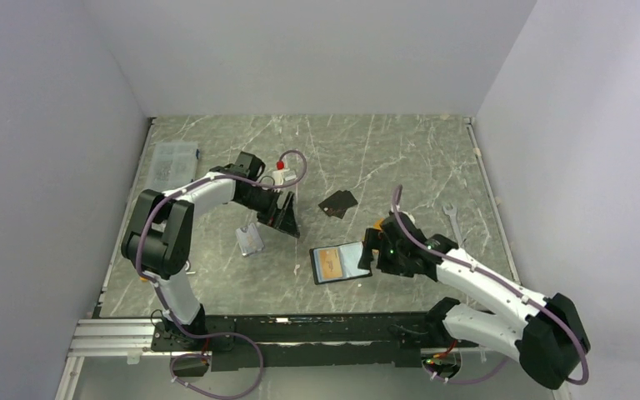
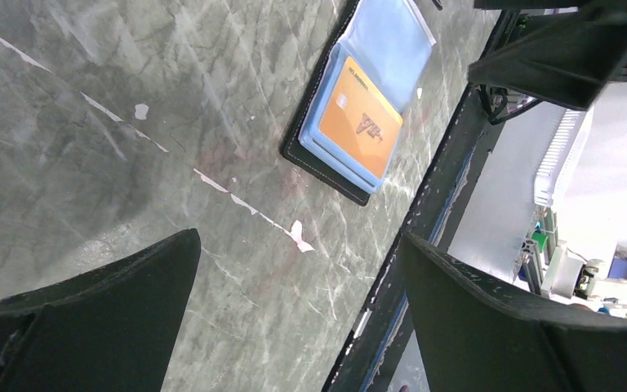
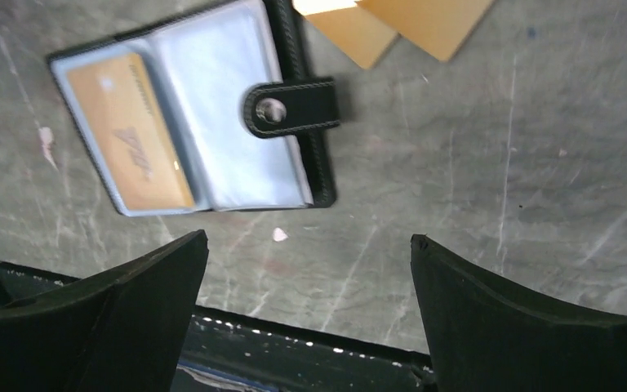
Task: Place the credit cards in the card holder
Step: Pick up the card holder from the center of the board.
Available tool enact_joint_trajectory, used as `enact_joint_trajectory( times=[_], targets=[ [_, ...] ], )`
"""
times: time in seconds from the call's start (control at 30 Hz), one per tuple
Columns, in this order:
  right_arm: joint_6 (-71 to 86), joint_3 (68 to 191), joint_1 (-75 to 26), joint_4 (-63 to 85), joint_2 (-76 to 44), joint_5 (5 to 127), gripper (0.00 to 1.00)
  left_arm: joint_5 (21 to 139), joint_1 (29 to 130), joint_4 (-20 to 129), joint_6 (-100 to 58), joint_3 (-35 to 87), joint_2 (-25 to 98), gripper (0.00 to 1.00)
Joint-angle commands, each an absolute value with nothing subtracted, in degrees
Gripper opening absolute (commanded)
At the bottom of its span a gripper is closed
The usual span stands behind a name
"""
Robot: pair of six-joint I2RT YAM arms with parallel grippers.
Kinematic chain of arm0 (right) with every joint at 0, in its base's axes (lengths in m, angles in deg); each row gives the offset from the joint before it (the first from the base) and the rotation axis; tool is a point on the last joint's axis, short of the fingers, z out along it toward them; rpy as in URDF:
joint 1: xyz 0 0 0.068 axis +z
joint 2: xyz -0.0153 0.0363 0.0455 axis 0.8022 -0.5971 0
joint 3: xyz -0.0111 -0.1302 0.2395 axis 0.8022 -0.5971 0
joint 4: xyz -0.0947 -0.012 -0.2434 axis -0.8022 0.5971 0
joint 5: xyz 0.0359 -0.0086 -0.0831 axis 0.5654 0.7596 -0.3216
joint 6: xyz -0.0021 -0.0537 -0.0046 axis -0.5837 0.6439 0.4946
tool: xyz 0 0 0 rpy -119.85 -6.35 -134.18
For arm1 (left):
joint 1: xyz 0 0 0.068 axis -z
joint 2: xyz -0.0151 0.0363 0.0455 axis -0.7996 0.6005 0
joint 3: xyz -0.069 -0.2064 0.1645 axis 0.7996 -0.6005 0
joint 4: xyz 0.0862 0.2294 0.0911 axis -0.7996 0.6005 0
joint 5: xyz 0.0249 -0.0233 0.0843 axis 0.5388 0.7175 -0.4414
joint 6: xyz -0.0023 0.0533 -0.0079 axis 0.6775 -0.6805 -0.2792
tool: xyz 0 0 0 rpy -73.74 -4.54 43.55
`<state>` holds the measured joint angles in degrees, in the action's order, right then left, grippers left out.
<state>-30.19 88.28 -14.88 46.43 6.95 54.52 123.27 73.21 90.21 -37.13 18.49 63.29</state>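
Note:
The card holder [image 1: 339, 263] lies open on the table near the front edge, with one orange card [image 1: 327, 263] in its left clear pocket. It also shows in the left wrist view [image 2: 392, 49] and the right wrist view [image 3: 237, 98], snap tab [image 3: 290, 106] folded over the right pocket. Two loose orange cards [image 3: 392, 24] lie just beyond it, mostly hidden under my right arm in the top view. Black cards [image 1: 338, 202] lie mid-table. My right gripper [image 1: 369, 252] [image 3: 309, 241] is open and empty beside the holder's right edge. My left gripper [image 1: 290, 223] [image 2: 298, 245] is open and empty, left of the black cards.
A small clear sleeve [image 1: 250, 239] lies below the left gripper. A clear plastic box sits at the back left. A small bottle with a red cap [image 1: 280, 172] stands behind the left wrist. A wrench [image 1: 454, 218] lies at the right.

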Motion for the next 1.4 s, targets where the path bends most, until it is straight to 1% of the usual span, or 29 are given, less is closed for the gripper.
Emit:
enact_joint_trajectory(
  times=[0.0, 0.03, 0.2, 0.3, 0.47, 0.67, 0.93, 1.13, 1.2, 1.37],
  targets=[
    [-31.73, 81.43, -18.98, 34.87, 10.46, 64.69, 0.95, 125.23, 73.24, 89.04, -38.91, 18.23, 60.54, 0.98],
    [-31.91, 80.38, -19.62, 33.45, 10.19, 65.39, 0.94, 125.16, 73.48, 87.51, -38.16, 17.05, 60.44, 0.94],
    [-34.02, 76.37, -20.43, 25.64, 5.24, 68.2, 0.9, 125.54, 75.46, 82.52, -34.9, 14.62, 61.47, 0.84],
    [-36.32, 73.48, -20.83, 19.61, 3.72, 70.9, 0.88, 126.35, 76.95, 77.06, -32.71, 12.71, 61.71, 0.73],
    [-37.56, 71.35, -21.29, 16.62, 3.34, 71.53, 0.82, 124.91, 82.44, 75.89, -35.38, 13.41, 62.88, 0.64],
    [-39.89, 66.52, -22.4, 11.53, 7.49, 73.44, 0.78, 116.9, 88.55, 77.96, -40.26, 14.41, 65.75, 0.57],
    [-40.29, 63.4, -24.51, 0.13, 12.04, 77.91, 0.72, 108.37, 89.21, 80.12, -40.04, 14.69, 70.03, 0.51],
    [-40.13, 62.78, -24.97, -3.1, 13.33, 79.71, 0.7, 107.48, 89.13, 80.83, -38.9, 14.63, 70.19, 0.5],
    [-40.54, 61.97, -25.57, -4.42, 14.67, 80.81, 0.68, 107.39, 89.13, 81.6, -38.95, 15.01, 70.87, 0.49],
    [-38.78, 63.16, -28.35, 2.94, 21.11, 80.92, 0.66, 106.78, 89.13, 82.28, -39.34, 14.98, 71.1, 0.48]
  ],
)
